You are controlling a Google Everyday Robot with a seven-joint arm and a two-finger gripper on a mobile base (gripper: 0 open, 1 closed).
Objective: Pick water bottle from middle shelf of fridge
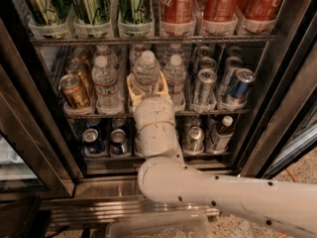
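Finding: your gripper (147, 94) is inside the fridge (277, 93), at the front of the middle shelf (208, 112), against the lower body of the centre water bottle (147, 69). It is clamped on the bottle. The bottle stands upright, long axis vertical, held in the gripper and in line with the arm (223, 197). Neighbouring bottles (105, 81) stand just beside it on both sides. In my judgement, any withdrawal should run straight back, level.

water bottle (147, 66): clear, white cap, upright | middle shelf (203, 113), centre lane | claw (147, 86) around its lower body
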